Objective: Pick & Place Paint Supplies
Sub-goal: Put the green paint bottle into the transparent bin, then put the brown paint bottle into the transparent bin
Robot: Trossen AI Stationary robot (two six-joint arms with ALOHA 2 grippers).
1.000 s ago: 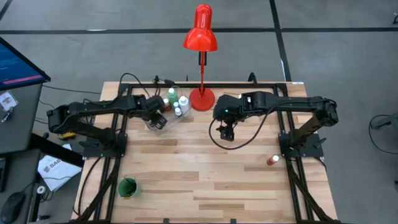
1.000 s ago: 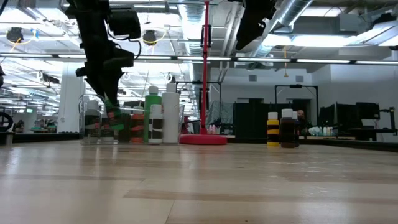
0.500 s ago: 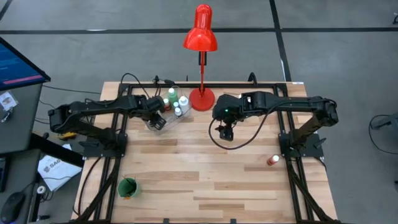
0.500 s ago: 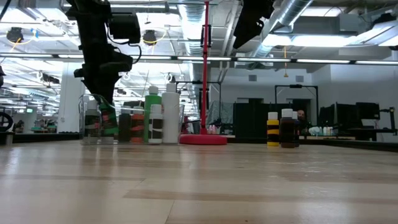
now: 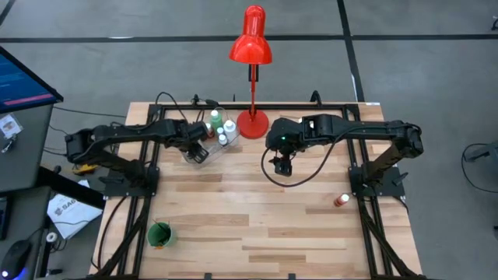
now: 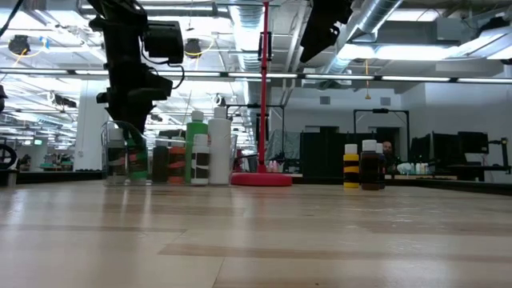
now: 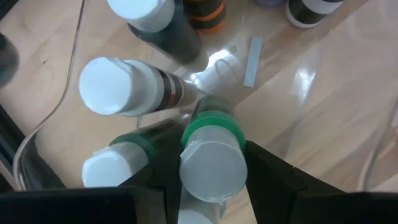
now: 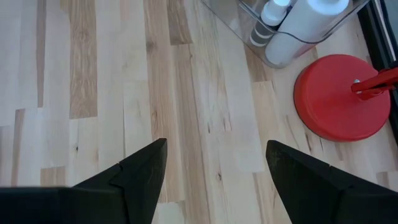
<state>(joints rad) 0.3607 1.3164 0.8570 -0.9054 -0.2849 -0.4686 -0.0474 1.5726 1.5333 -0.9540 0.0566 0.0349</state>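
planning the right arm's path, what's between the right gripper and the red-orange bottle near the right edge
In the high view, only bare wood and a loop of black cable lie between the open right gripper and the red-orange bottle.

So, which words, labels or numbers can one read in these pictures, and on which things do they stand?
None can be read for certain.
White sheet on the floor left of the table: dark print, too small.
Blue screen: pink bar, no legible words.
Bottles: colour bands only, no text.
Lamp: no marking.

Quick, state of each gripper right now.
Left gripper: shut on the green-collared paint bottle.
Right gripper: open, empty, above bare table.
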